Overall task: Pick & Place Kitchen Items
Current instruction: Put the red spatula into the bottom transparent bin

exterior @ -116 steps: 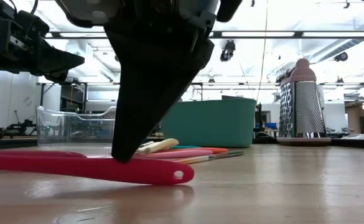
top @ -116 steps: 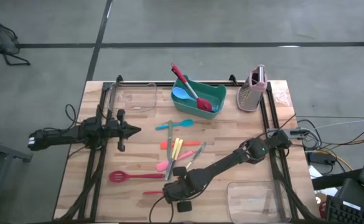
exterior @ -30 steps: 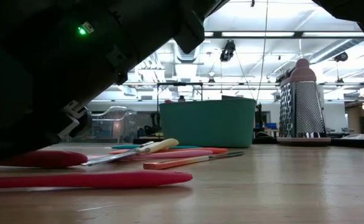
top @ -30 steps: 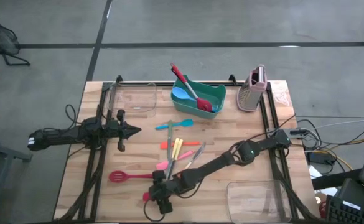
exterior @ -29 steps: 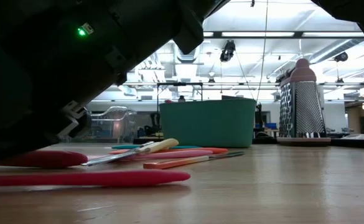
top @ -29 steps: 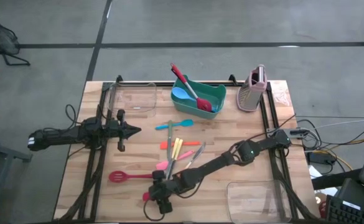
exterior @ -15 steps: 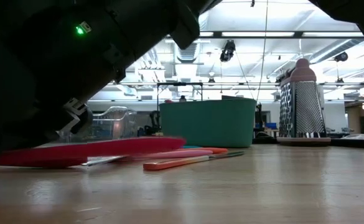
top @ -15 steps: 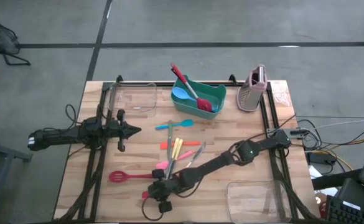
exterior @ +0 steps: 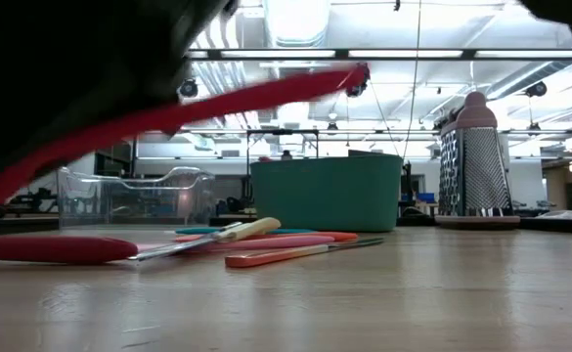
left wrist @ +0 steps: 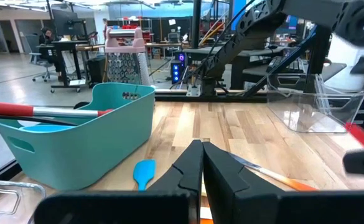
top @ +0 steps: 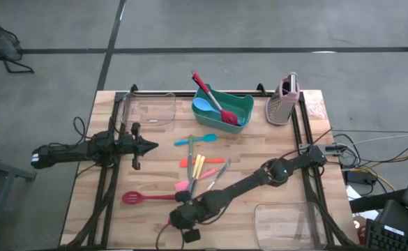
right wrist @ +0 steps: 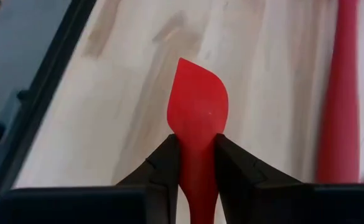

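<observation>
Near the table's (top: 85, 209) six o'clock edge, the right gripper (right wrist: 194, 163) clamps a red spatula (right wrist: 196, 127), lifted clear of the wood. Bare boards lie beneath its blade. At nine o'clock, the left gripper (left wrist: 201, 163) waits pinched closed.

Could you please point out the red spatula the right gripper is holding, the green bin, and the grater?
red spatula (right wrist: 197, 112): right wrist view, on its blade, beyond the right gripper (right wrist: 194, 158).
green bin (top: 238, 104): high view, on its right rim.
grater (exterior: 478, 166): low view, on its metal face.
</observation>
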`<state>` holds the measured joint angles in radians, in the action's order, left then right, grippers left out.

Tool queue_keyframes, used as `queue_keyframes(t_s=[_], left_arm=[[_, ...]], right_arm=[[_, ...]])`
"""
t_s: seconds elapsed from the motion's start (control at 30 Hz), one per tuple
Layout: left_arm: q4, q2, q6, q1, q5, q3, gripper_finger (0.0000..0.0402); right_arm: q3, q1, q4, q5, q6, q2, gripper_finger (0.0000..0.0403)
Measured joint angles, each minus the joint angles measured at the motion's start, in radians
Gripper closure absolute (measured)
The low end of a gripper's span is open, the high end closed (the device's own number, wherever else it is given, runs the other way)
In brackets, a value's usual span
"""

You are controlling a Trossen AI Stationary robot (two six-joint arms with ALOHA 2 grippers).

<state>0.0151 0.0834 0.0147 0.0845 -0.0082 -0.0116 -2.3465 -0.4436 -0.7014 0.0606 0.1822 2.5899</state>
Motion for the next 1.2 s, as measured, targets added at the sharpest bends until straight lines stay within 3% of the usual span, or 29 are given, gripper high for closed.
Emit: queue_keyframes(t_s=[0.4,0.63,0.8,1.0,1.2], left_arm=[[0.0,0.0,0.0,0.0,0.0,0.0,0.0383],[0.0,0.002,0.0,0.0,0.0,0.0,0.0383],[0.0,0.002,0.0,0.0,0.0,0.0,0.0383],[0.0,0.002,0.0,0.0,0.0,0.0,0.0383],[0.0,0.002,0.0,0.0,0.0,0.0,0.0383]], right_arm=[[-0.004,-0.14,-0.413,0.137,0.195,-0.174,0.0332],[-0.004,-0.261,-0.678,0.286,0.439,-0.273,0.0332],[-0.004,-0.371,-0.858,0.395,0.703,-0.326,0.0332],[0.006,-0.505,-0.87,0.567,0.905,-0.35,0.0332],[0.077,-0.587,-0.87,0.596,1.029,-0.356,0.0332]])
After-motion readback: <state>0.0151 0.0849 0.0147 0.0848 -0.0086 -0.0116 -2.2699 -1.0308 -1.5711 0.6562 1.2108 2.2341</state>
